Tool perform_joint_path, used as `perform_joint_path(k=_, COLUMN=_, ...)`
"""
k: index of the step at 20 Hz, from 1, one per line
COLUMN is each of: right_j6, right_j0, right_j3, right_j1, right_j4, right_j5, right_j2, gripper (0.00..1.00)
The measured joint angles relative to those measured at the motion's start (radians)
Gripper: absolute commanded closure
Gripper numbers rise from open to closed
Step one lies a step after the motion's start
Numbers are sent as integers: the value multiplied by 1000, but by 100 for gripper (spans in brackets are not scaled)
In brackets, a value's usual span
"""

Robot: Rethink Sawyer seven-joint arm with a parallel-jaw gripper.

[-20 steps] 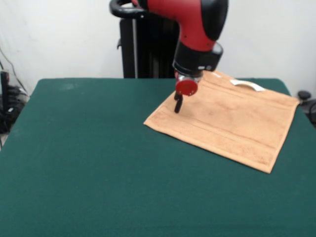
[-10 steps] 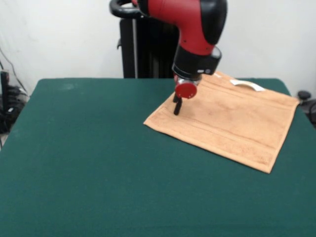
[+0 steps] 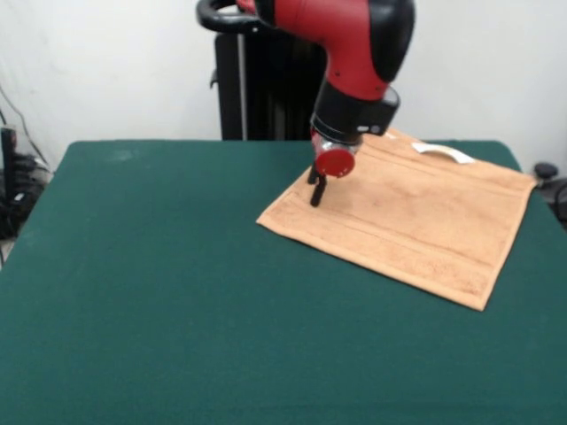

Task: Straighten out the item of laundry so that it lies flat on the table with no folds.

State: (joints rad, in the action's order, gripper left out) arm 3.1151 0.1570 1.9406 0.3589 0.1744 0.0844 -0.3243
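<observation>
My pincer (image 3: 315, 189) hangs over the towel's (image 3: 407, 221) left corner; I cannot tell how wide it stands. The towel lies spread flat at the table's (image 3: 159, 283) far right, label (image 3: 443, 152) at its far edge.

green table (image 3: 159, 292), tan towel (image 3: 416, 221) flat

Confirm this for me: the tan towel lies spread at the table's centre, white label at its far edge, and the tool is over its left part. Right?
Not quite. The front view shows the towel spread toward the table's far right corner, not its centre. The white label is at its far edge, and the tool is over its left part.
</observation>
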Motion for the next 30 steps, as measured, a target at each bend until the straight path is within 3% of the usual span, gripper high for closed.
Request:
perform_joint_path(k=11, right_j6=0, right_j0=68, right_j3=-59, right_j1=-75, right_j4=7, right_j5=-1, right_j2=-108, gripper=0)
perform_joint_path(k=21, right_j6=0, right_j0=69, right_j3=-110, right_j1=-150, right_j4=24, right_j5=-7, right_j2=-197, gripper=0)
perform_joint_path(k=28, right_j6=0, right_j0=-104, right_j3=-71, right_j1=-54, right_j4=-114, right_j5=-67, right_j2=-96, gripper=0)
perform_joint_path(k=30, right_j6=0, right_j0=-190, right_j3=-45, right_j1=-2, right_j4=-175, right_j5=-86, right_j2=-43, gripper=0)
